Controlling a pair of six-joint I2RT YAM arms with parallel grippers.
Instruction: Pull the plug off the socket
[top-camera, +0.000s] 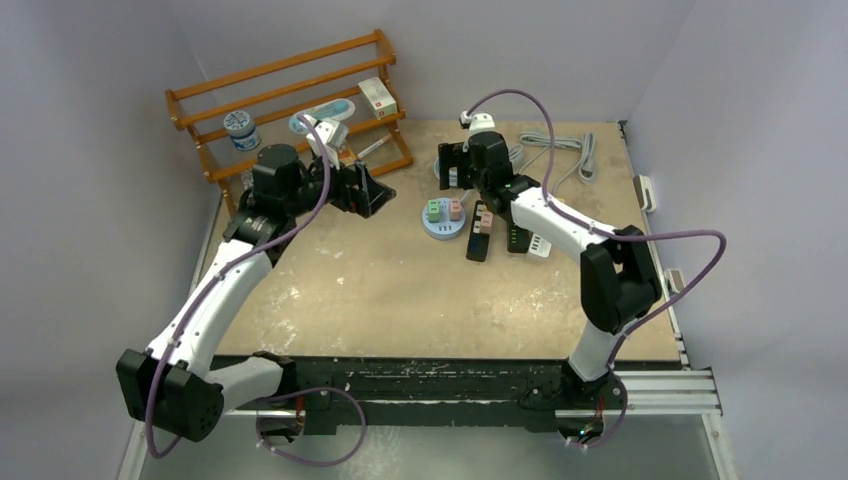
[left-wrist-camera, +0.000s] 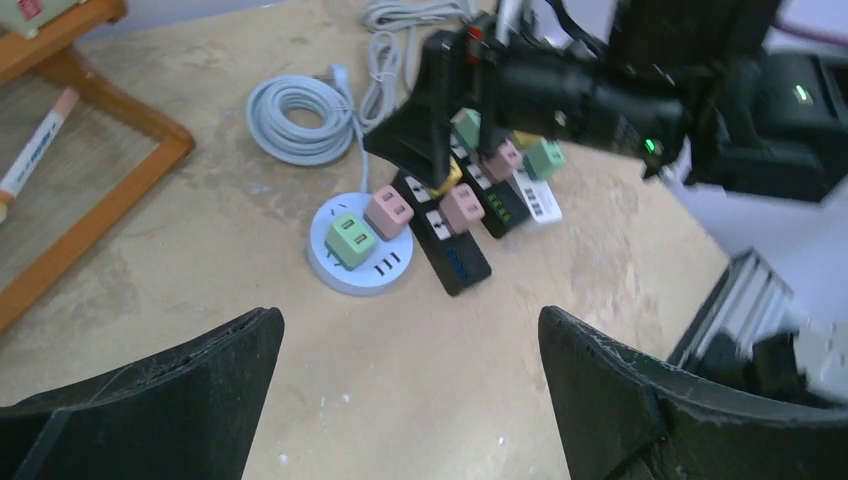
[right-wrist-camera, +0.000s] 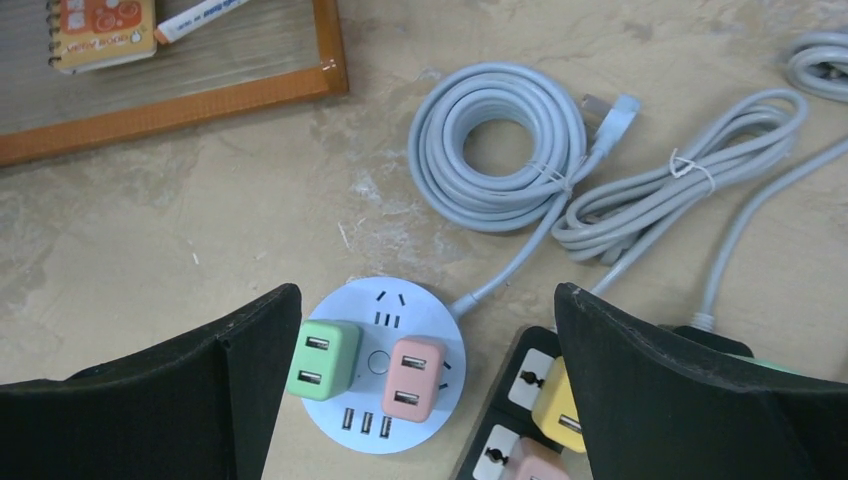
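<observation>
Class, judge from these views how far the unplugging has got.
Done: nothing; the green plug and pink plug sit seated in the round socket. In hand: the right end effector hangs open above them; the left end effector is open too, farther off. Left: grasp a plug and pull it out.

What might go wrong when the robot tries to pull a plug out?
The green plug and pink plug sit close together, so the open right fingers might grab both. Nothing holds the round socket down, so it may lift with the plug. The black strip lies right beside it and could get bumped.
</observation>
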